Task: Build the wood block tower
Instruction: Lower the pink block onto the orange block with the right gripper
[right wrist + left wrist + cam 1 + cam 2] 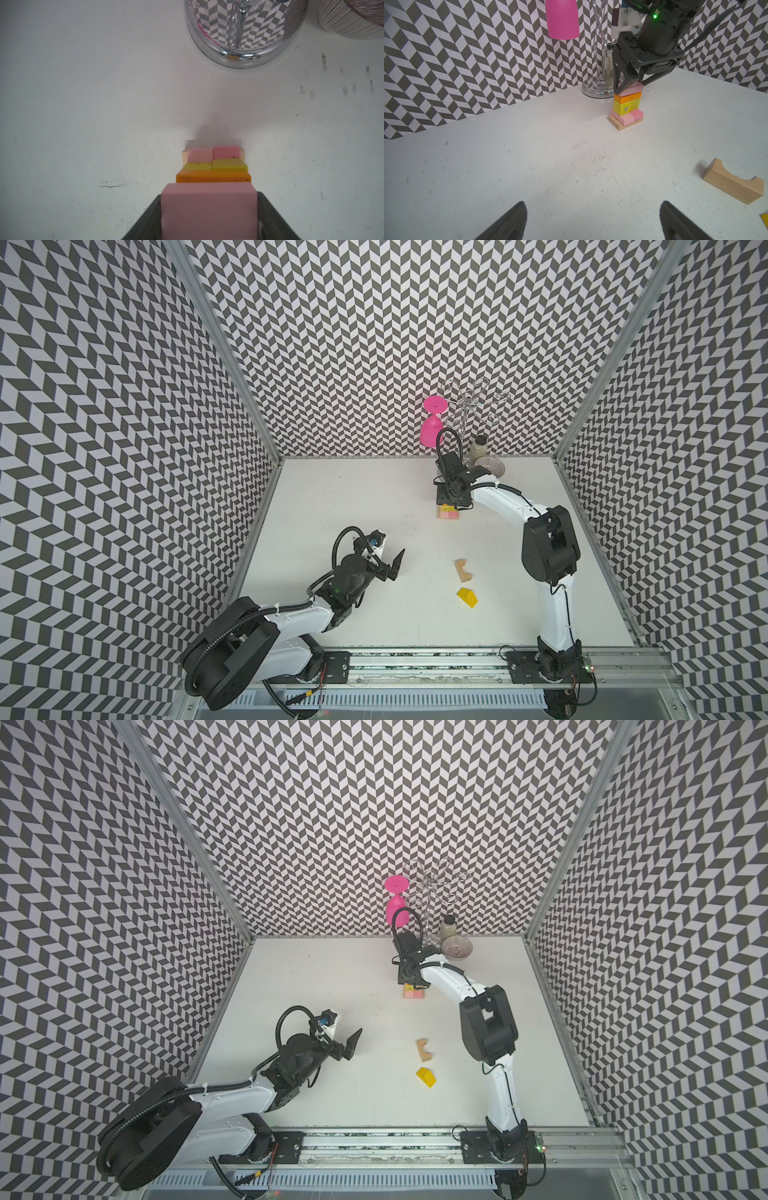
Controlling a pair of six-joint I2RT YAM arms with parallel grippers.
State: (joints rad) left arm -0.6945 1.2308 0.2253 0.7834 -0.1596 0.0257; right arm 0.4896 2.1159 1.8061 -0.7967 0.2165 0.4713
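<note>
The tower stands at the back of the table: tan bars at the base, then pink bars, yellow cubes and an orange bar. My right gripper reaches down over it, shut on a pale pink bar. That bar lies slightly tilted on the orange bar. My left gripper hovers open and empty over bare table, well left of the tower. A tan notched arch and a yellow roof-shaped piece lie loose in front.
Just behind the tower stands a chrome wire stand, with a magenta goblet hanging upside down from it. A small jar and a striped bowl sit beside its base. Patterned walls enclose the table on three sides.
</note>
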